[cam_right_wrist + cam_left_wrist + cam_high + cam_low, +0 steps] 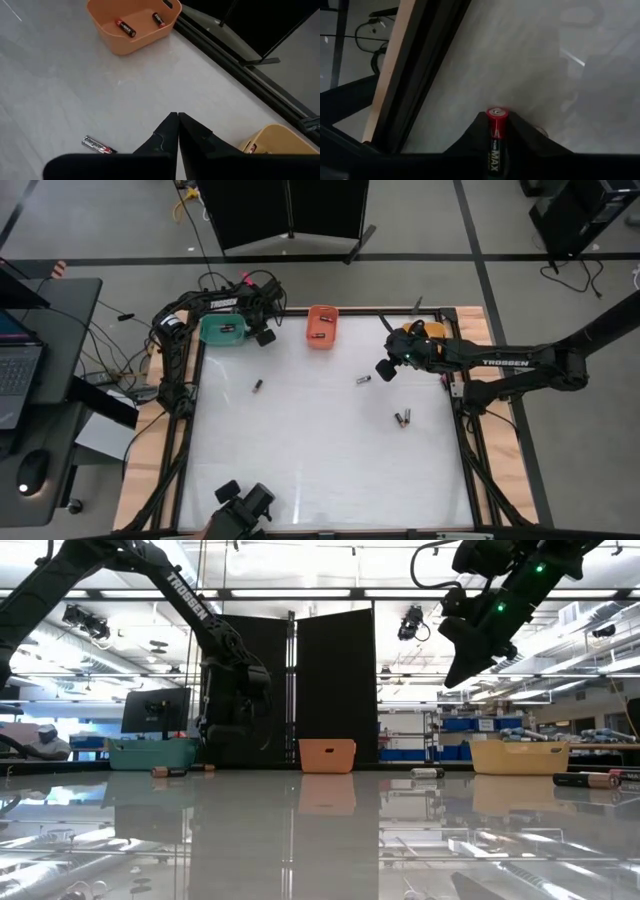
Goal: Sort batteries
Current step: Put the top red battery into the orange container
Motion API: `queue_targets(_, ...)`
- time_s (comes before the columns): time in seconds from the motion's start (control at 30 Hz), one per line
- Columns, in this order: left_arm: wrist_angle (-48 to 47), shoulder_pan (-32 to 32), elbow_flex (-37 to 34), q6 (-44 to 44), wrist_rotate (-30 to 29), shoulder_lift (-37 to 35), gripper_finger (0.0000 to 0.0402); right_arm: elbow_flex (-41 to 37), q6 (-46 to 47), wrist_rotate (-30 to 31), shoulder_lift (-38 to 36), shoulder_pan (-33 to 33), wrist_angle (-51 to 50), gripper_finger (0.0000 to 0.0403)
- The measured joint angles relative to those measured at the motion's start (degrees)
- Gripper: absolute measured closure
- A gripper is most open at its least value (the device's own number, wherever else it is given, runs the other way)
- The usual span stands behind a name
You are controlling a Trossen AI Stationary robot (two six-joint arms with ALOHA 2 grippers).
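Note:
My left gripper (265, 337) is at the table's far left, beside the teal bin (222, 330), pointing steeply down. It is shut on a battery with a red end (497, 120). My right gripper (178, 120) hangs shut and holds nothing, above the table in front of the yellow bin (425, 330). Loose batteries lie flat on the table at the left (257, 385), in the middle (363, 379) and toward the right (402, 418). The orange bin (132, 25) holds two batteries (125, 27), and the teal bin holds two (228, 328). My left gripper pinches the battery between its two fingers (470, 137), which come steeply from above. The battery lies along the fingers, and its red end (497, 116) shows at their free ends, toward the table top. Whether that end touches the table, I cannot tell.
The table's dark frame rail and wooden edge (405, 75) run close beside my left gripper. The three bins stand in a row along the far edge. A battery (98, 145) lies on the table just near my right gripper. The near half of the table is bare.

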Motion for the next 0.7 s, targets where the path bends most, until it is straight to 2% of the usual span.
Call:
queue_targets(0.3, 0.9, -0.93, 0.78, 0.41, -0.82, 0.21, 0.0358, 0.0, -0.47, 0.0, 0.0, 0.0, 0.01, 0.0391)
queue_targets(0.47, 3.34, -1.74, 3.42, 0.39, -0.29, 0.33, 0.0358, 0.0, -0.51, 0.0, 0.0, 0.0, 0.0, 0.038)
queue_targets(0.7, 3.86, -3.57, 8.33, 0.44, -0.29, 0.35, 0.0358, 0.0, -0.7, 0.0, 0.0, 0.02, 0.0, 0.0395)
